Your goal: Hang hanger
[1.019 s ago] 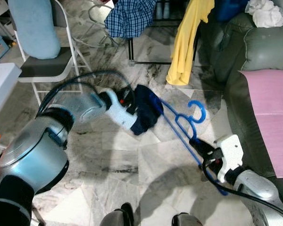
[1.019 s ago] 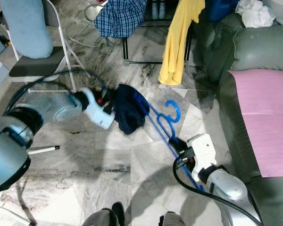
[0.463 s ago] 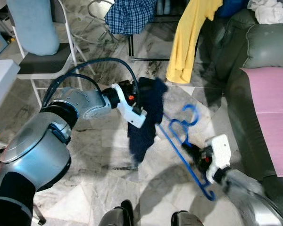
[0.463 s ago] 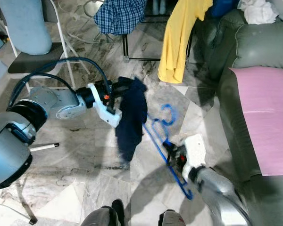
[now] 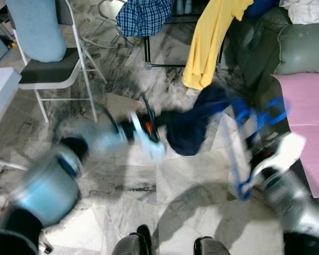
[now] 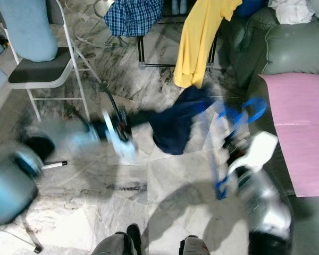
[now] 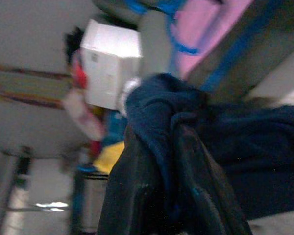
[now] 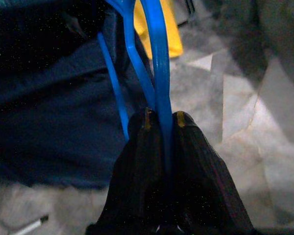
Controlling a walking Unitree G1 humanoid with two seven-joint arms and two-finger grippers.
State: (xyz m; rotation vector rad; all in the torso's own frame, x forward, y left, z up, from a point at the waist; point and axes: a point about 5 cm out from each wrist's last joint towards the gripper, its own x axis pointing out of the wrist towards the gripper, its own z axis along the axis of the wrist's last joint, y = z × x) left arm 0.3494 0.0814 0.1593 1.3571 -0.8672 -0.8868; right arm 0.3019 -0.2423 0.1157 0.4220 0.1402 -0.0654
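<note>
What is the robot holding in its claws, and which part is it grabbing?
The right claw pinches the blue hanger by its thin bars. The left claw grips a bunched fold of the dark blue garment draped on that hanger.

A cluttered room with a marble floor

Beneath us we see veined grey-white marble tiles. At our left stands a white folding chair bearing a pale blue cushion; ahead, a dark rack carries yellow and plaid clothes; at our right, a grey-green sofa under a pink cover.
</note>
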